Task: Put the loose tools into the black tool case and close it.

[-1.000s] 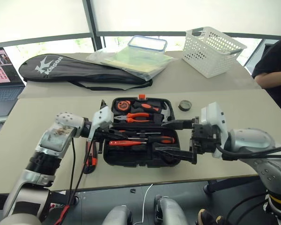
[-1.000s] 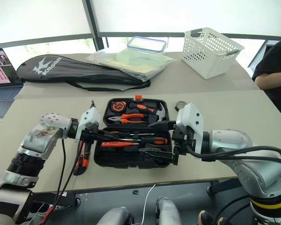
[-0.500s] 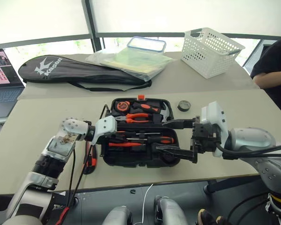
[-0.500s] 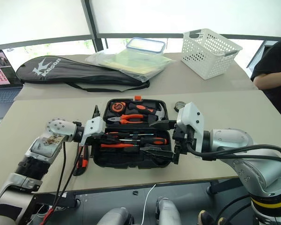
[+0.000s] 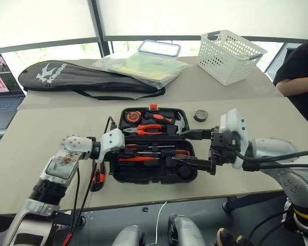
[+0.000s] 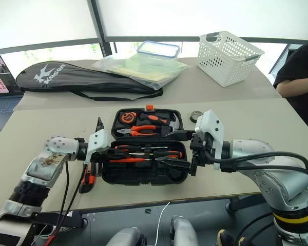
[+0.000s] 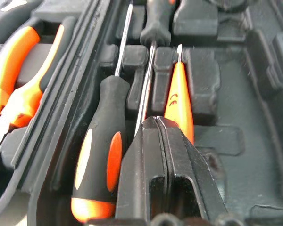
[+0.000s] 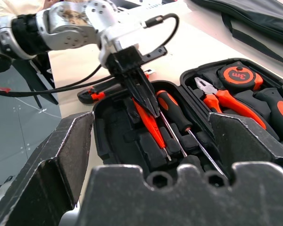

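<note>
Beige tabletop (image 5: 36,133) is carrying the black tool case (image 5: 153,146), lying open. Left gripper (image 8: 148,101) is reaching sideways into its front half, jaws together over the slim orange tester screwdriver (image 7: 178,101). Right gripper (image 5: 192,149) is hovering opposite, jaws wide apart, holding nothing.

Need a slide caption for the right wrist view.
Shut left gripper over the tester screwdriver in the open tool case.
</note>
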Robot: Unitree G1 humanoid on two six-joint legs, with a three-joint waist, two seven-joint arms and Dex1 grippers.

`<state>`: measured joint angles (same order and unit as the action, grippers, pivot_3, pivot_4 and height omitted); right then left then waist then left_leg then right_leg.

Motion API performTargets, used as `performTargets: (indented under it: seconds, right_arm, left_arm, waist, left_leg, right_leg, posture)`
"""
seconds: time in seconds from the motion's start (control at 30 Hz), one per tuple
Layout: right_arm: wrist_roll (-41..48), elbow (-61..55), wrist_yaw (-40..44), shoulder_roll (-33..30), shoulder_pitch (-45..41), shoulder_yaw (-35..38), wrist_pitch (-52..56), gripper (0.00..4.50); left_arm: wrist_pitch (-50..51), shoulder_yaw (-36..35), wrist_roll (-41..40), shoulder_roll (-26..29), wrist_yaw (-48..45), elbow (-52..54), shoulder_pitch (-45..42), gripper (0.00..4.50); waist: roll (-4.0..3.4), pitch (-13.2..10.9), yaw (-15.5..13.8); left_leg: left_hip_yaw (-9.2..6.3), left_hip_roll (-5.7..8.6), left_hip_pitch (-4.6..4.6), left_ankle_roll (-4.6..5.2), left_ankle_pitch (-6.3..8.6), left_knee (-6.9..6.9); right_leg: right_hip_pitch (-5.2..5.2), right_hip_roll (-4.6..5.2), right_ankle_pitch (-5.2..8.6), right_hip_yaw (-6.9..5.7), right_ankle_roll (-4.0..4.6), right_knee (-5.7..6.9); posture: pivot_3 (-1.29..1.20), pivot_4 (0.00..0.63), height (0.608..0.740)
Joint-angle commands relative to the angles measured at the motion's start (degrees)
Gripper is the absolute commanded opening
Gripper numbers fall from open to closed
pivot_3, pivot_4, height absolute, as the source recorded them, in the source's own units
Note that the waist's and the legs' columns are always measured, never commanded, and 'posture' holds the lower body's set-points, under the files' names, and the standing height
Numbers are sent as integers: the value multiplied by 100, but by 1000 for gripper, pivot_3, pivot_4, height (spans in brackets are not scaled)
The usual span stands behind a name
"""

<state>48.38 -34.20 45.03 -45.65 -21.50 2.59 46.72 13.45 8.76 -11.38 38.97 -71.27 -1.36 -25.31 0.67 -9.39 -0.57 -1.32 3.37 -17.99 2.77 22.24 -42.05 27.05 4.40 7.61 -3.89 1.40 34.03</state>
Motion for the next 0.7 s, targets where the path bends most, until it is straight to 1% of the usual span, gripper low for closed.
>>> performTargets:
  seconds: [0.03,0.23,0.4,0.57,0.7]
  right_arm:
    - [-22,-102,40,23,-78,-14,-81,4500]
    - [-3,-135,37,2,-39,-7,-62,4500]
    - [55,-153,9,-7,-24,44,-33,4500]
    - [63,-158,-1,-3,4,39,-41,4500]
    - [11,-138,26,-12,-4,-14,-65,4500]
  left_arm:
    - [-107,22,91,117,98,192,233,55]
    - [-428,271,507,70,426,-242,351,55]
    - [-594,281,525,75,468,-441,371,55]
    - [-654,236,455,94,498,-230,578,55]
    - [-503,-47,194,19,687,152,647,55]
  waist:
    - [0,0,-14]
    - [-1,2,-18]
    - [-2,4,-8]
    - [-2,8,0]
    - [-2,8,6]
  left_leg:
    - [0,1,1,0,0,-1]
    - [0,4,14,0,0,-1]
    - [3,1,29,-1,0,11]
    - [7,-2,34,-1,1,17]
    - [10,-5,35,-1,1,22]
  right_leg:
    - [0,0,0,0,0,0]
    - [-7,2,0,5,0,-4]
    - [-14,2,1,11,0,-4]
    - [-15,1,1,12,0,-4]
    - [-15,0,1,12,0,-4]
  posture:
    - [0,150,740]
    - [0,150,740]
    - [0,150,740]
    - [0,150,740]
    - [0,150,740]
